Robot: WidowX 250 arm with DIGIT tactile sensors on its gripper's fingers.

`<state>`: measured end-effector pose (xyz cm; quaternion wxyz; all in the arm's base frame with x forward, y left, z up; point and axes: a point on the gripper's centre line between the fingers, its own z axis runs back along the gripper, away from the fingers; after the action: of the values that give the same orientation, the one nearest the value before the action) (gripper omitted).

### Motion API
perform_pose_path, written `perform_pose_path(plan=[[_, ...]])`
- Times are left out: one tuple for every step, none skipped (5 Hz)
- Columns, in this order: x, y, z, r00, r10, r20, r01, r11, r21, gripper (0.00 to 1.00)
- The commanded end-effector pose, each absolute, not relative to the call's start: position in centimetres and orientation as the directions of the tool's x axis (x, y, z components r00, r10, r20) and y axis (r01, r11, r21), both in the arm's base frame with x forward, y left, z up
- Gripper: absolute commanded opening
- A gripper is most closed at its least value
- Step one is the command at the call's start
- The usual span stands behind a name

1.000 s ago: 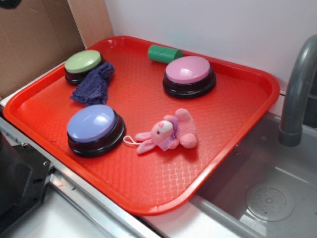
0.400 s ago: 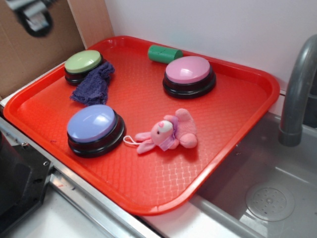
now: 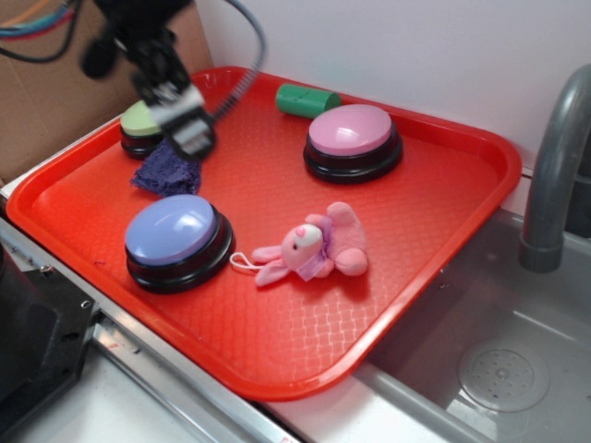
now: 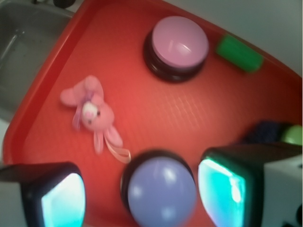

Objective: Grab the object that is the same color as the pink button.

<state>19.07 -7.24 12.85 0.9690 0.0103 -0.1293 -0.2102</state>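
Observation:
The pink plush bunny (image 3: 314,245) lies flat near the middle of the red tray (image 3: 443,212), ears and white loop pointing left; in the wrist view the bunny (image 4: 92,111) is at upper left. The pink button (image 3: 351,131) (image 4: 180,41) stands behind it. My gripper (image 3: 189,138) hangs open above the tray's back left, over the purple cloth, well apart from the bunny. In the wrist view the gripper (image 4: 142,194) holds nothing; the lilac-blue button (image 4: 161,189) shows below, between its fingers.
A lilac-blue button (image 3: 174,231) stands at the tray's front left. A green button (image 3: 137,122) and the purple cloth (image 3: 162,173) are partly hidden by the gripper. A green cylinder (image 3: 307,99) lies at the back. A sink (image 3: 499,369) and faucet (image 3: 554,166) are on the right, cardboard (image 3: 46,101) on the left.
The arm has come in from the top left and dropped over the tray's back left, now covering part of the green button and cloth. Nothing on the tray moved.

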Motion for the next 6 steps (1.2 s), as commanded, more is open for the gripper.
perform_pose_path(plan=[[22.1, -11.9, 6.5, 0.822, -0.477, 0.311, 0.51, 0.86, -0.031, 1.0], [22.6, -12.8, 3.9, 0.811, -0.504, 0.298, 0.542, 0.838, -0.059, 1.0], [22.5, -12.7, 2.9, 0.821, -0.507, 0.261, 0.538, 0.841, -0.057, 1.0], [22.4, -12.9, 3.1, 0.849, -0.475, 0.233, 0.496, 0.868, -0.037, 0.0], [22.3, -12.6, 3.8, 0.859, -0.466, 0.214, 0.482, 0.876, -0.027, 0.0], [22.6, -11.4, 6.6, 0.855, -0.494, 0.159, 0.5, 0.866, 0.003, 0.0]])
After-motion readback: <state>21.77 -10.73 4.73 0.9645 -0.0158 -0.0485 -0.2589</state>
